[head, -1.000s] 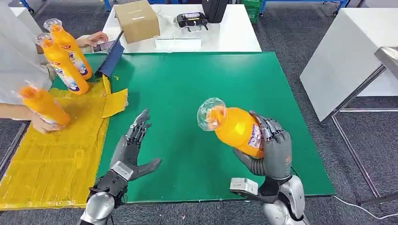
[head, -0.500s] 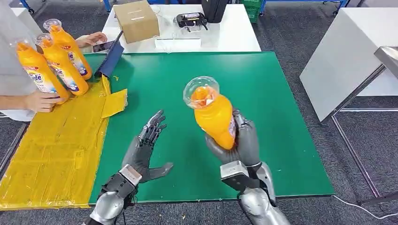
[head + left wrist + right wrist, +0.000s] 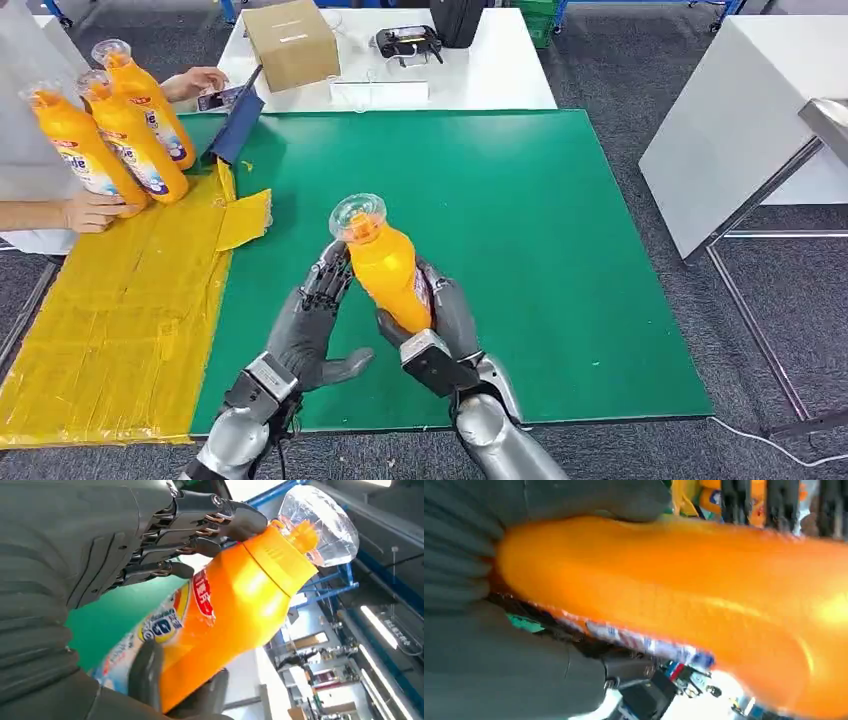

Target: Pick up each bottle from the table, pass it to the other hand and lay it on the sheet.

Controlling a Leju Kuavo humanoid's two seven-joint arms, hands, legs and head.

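Observation:
My right hand point(image 3: 447, 318) grips an orange bottle point(image 3: 388, 270) by its lower body and holds it almost upright above the green mat point(image 3: 540, 200), clear cap point(image 3: 358, 214) on top. In the right wrist view the bottle point(image 3: 684, 600) lies across my right hand point(image 3: 494, 650). My left hand point(image 3: 308, 325) stands right beside the bottle with its fingers straight and apart. In the left wrist view the fingertips point(image 3: 220, 520) reach the shoulder of the bottle point(image 3: 235, 610), unclosed. The yellow sheet point(image 3: 110, 310) lies at the left.
Three orange bottles point(image 3: 128, 135) stand at the sheet's far end; a person's hand point(image 3: 95, 212) holds the nearest. Another hand point(image 3: 205, 80) rests by a blue folder point(image 3: 235, 130). A white table point(image 3: 490, 75) with a cardboard box point(image 3: 290, 42) stands behind the mat.
My right hand has carried the bottle to the left and stood it more upright, up against my left hand. The person has stood a third bottle beside the other two.

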